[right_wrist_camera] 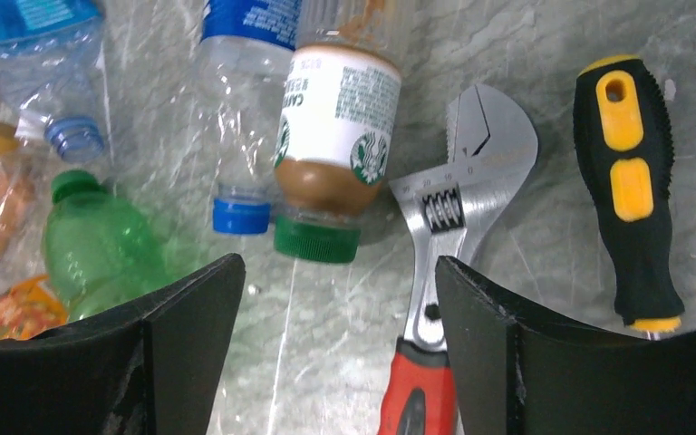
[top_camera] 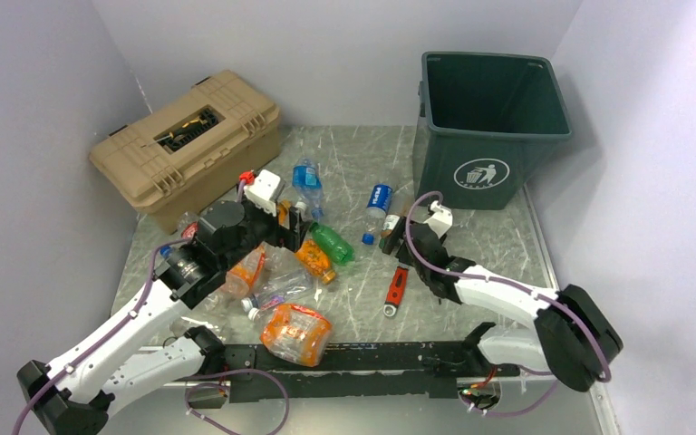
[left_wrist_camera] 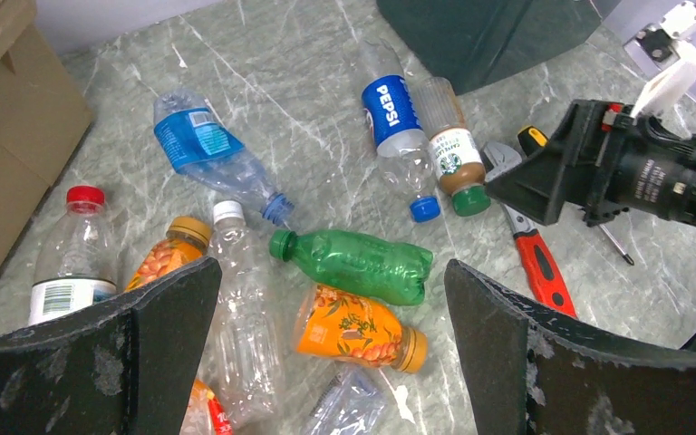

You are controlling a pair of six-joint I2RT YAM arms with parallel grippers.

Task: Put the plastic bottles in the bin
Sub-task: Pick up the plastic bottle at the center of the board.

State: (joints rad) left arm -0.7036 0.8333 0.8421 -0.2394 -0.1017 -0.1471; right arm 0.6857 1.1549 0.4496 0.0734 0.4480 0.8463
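Nearest you, a crushed orange bottle lies by the arm bases. Midfield: your right gripper, jaws apart and holding nothing, faces the green-capped coffee bottle; the head of the wrench lies just beside it, so an offset closure could pinch steel with plastic or shove the Pepsi bottle lying against it. Your left gripper hangs wide open over the green bottle, near the right arm: collision risk. Farthest, the bin stands tall; a low carry may strike its rim.
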